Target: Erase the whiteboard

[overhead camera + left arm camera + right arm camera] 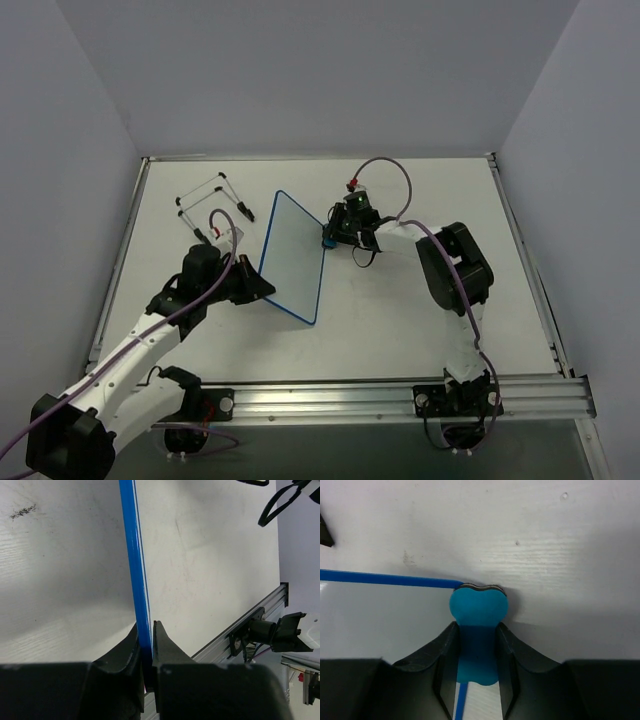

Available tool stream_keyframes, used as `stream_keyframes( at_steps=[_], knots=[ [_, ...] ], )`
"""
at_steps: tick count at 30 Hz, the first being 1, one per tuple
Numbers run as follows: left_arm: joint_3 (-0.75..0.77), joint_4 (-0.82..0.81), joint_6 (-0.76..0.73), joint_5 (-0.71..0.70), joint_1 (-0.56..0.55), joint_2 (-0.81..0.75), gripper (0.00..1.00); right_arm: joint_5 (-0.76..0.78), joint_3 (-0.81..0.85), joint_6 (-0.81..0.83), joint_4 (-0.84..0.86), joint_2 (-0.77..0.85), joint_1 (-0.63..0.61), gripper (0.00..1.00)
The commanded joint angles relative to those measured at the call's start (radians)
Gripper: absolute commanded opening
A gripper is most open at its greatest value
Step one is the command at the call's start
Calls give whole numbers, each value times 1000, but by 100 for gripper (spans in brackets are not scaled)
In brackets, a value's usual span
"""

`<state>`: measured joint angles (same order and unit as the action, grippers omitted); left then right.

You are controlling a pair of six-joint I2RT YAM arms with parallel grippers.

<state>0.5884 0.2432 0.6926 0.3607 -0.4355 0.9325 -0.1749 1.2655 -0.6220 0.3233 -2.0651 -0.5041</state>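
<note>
The whiteboard (293, 258), white with a thin blue frame, stands on edge near the table's middle, and no writing shows on it. My left gripper (262, 290) is shut on its near-left edge. In the left wrist view the blue frame (134, 555) runs straight up from between the closed fingers of that gripper (146, 632). My right gripper (331, 238) is at the board's far right edge, shut on a small blue eraser (327, 240). In the right wrist view the eraser (479, 609) sits between the fingers of the gripper (477, 645), pressed at the corner of the board frame (390, 578).
A thin wire stand (212, 200) with black ends lies at the back left of the table. An aluminium rail (400, 395) runs along the near edge, seen also as the rail (260, 611) in the left wrist view. White walls close in the table on three sides.
</note>
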Motion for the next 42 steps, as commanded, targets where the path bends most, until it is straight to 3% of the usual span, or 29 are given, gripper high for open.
stream_keyframes(
  at_steps=[1, 8, 17, 20, 22, 24, 27, 42],
  knots=[
    [99, -47, -110, 213, -45, -35, 2, 0, -77, 28, -93, 40, -33, 0],
    [105, -50, -117, 236, -46, -9, 2, -97, -46, -44, 34, 108, -115, 0],
    [106, -38, -122, 262, -48, -18, 2, -66, 276, -90, -15, 77, -183, 0],
    [105, -36, -122, 259, -48, -21, 2, -135, 354, -126, 3, 39, -200, 0],
    [108, -36, -122, 258, -49, -21, 2, -263, 373, -160, 52, 10, -197, 0],
    [113, -25, -126, 250, -48, -23, 2, -296, 359, -205, 103, 11, -189, 0],
    [132, 27, -148, 200, -48, -32, 2, -236, 302, -155, 47, 78, -166, 0],
    [263, 198, -269, 4, -45, 14, 2, 86, -4, 91, -265, 652, 48, 0]
  ],
)
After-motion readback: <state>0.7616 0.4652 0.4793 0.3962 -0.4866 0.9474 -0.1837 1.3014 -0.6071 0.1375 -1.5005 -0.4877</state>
